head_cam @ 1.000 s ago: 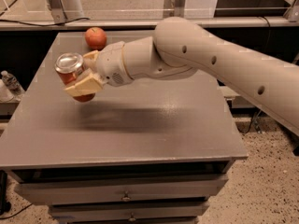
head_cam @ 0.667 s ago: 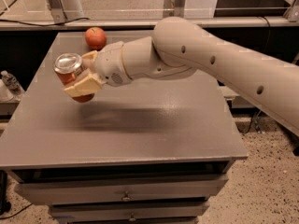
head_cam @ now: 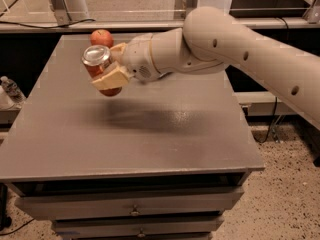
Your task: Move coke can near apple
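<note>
The coke can is red-orange with a silver top and hangs upright above the grey table, held between my tan fingers. My gripper is shut on the can over the table's far left part. The apple is round and red-orange and rests on the table near its far left edge, just behind the can and close to it. My white arm reaches in from the right.
A clear plastic bottle stands off the table at the left. A white post and a rail run behind the table. Drawers sit under the tabletop's front edge.
The gripper has carried the can to the right and toward the far edge, closer to the apple. The apple has not moved.
</note>
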`<state>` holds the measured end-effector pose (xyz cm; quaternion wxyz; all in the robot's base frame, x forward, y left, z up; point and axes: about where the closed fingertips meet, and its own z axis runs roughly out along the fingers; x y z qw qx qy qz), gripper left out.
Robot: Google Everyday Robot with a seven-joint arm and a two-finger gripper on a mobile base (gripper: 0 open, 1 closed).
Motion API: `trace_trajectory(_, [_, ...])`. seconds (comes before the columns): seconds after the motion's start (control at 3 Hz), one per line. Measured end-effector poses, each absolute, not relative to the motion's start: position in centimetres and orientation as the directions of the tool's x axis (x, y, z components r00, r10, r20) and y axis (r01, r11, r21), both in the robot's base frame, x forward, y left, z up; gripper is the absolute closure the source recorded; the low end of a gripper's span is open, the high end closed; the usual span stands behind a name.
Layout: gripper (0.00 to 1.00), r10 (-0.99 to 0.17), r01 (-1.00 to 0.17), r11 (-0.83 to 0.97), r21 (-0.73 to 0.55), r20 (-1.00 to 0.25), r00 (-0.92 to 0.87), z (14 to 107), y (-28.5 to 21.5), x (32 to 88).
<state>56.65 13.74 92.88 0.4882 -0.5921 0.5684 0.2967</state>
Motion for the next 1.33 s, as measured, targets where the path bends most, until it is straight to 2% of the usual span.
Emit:
trace_trajectory(0.33, [1.00, -0.407, -0.947, 0.178, -0.269, -0.896, 0.178, 93.3, 10.0, 59.5])
trace_trajectory(1.33, [1.00, -0.355, -0.906, 0.253, -0.340, -0.904, 0.241, 94.0, 6.9, 71.3])
